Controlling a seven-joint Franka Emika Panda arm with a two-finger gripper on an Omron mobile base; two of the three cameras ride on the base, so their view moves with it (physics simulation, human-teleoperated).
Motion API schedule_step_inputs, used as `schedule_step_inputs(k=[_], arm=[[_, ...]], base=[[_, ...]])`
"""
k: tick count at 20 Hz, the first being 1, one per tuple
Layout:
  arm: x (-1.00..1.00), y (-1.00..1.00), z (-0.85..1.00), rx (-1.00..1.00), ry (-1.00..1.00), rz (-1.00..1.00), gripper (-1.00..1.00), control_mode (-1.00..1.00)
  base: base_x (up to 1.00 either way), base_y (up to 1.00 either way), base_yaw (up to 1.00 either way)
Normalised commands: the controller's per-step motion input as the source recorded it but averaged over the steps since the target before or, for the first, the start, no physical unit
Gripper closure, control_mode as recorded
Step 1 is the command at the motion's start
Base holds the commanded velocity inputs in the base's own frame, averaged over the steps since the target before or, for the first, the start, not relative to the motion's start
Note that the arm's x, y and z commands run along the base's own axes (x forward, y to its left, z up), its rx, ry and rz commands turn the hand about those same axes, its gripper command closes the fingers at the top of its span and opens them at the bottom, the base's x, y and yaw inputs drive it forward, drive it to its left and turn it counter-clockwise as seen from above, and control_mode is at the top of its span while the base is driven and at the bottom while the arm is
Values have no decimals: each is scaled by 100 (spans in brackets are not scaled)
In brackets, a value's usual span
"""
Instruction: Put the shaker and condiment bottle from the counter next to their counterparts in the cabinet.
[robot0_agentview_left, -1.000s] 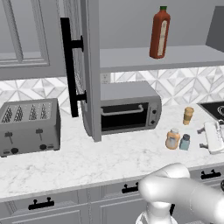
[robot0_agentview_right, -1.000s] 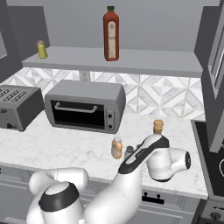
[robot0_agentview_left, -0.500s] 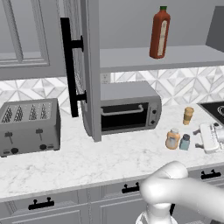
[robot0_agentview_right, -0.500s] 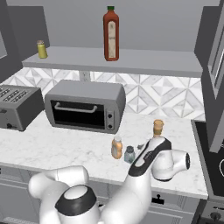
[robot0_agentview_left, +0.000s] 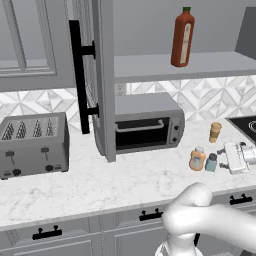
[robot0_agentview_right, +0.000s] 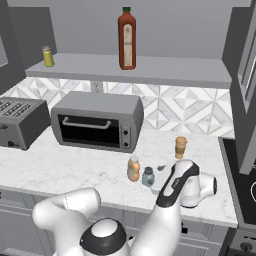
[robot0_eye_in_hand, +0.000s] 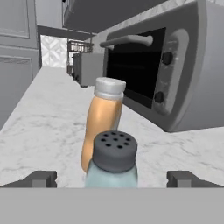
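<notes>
Now, view by view.

Left base view
- shaker (robot0_agentview_left: 211, 162): upright on counter (robot0_agentview_left: 100, 182), just right of condiment bottle (robot0_agentview_left: 197, 158), in front of toaster oven (robot0_agentview_left: 147, 122)'s right end.
- gripper (robot0_agentview_left: 231, 158): low over the counter, just right of the shaker, apart from it.
- tan cylinder (robot0_agentview_left: 215, 132): behind the pair, near the backsplash.
- red bottle (robot0_agentview_left: 182, 37): upright on cabinet (robot0_agentview_left: 107, 80) shelf; door swung open.
- toaster (robot0_agentview_left: 32, 145): far left on the counter.

Right base view
- shaker (robot0_agentview_right: 148, 176): beside condiment bottle (robot0_agentview_right: 133, 168), near the counter's front edge.
- arm's hand: lying low just right of the shaker.
- red bottle (robot0_agentview_right: 127, 38): mid shelf; small yellow shaker (robot0_agentview_right: 47, 56) at the shelf's left end.

Hand view
- shaker (robot0_eye_in_hand: 113, 162): close up, dark perforated lid, centred between the two fingertips (robot0_eye_in_hand: 41, 179).
- jaws: spread wide, gripping nothing, one tip on each side of the shaker with clear gaps.
- condiment bottle (robot0_eye_in_hand: 103, 121): right behind the shaker, upright.
</notes>
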Motion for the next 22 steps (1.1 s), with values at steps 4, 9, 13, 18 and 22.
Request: schedule_step_inputs(k=[4,9,13,18,22], arm=[[4,0,-8,9,1,-1,-100,-100],[0,0,-5,6,0,-1,-100,-100],[0,10,-1,4,0,0,-100,-100],[-8,16,-7,2,1,0,-100,-100],[-12,13,-11,1,0,0,-100,-100]], base=[[0,0,0],[0,0,0],[0,0,0],[0,0,0],[0,0,0]])
